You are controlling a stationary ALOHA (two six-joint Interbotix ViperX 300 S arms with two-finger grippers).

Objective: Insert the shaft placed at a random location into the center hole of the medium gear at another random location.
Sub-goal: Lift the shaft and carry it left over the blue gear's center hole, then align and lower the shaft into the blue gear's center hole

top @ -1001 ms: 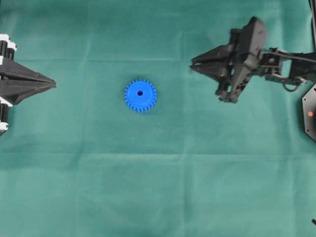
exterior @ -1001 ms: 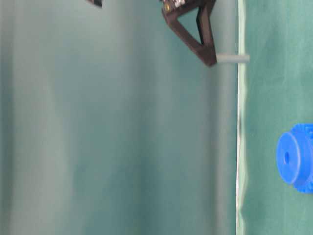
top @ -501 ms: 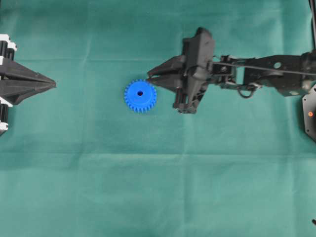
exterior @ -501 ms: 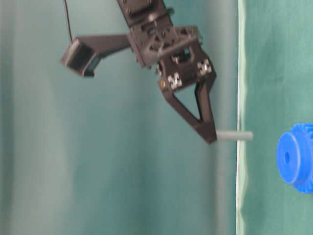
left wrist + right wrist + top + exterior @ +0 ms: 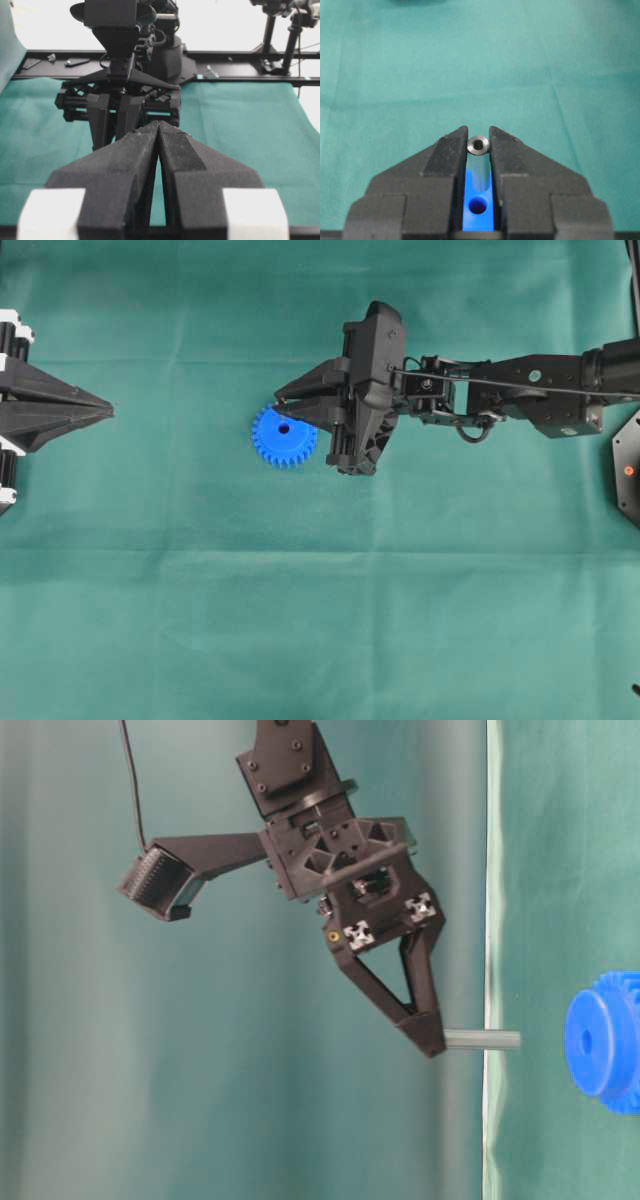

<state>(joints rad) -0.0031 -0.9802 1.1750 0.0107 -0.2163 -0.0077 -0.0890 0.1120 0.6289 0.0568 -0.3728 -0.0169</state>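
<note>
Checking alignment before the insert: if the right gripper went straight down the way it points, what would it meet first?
Probably the medium gear: the held shaft in the right gripper points at its face, seemingly off the center hole.

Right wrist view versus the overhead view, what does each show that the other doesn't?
Only the right wrist view shows the shaft, end-on and pinched between the right claw's fingers, with the center hole seen through the gap between them. Only the overhead view shows the left claw, shut and far to the left, and most of the medium gear's toothed rim with the right claw at its edge. Both show the gear, the right claw and the green cloth.
</note>
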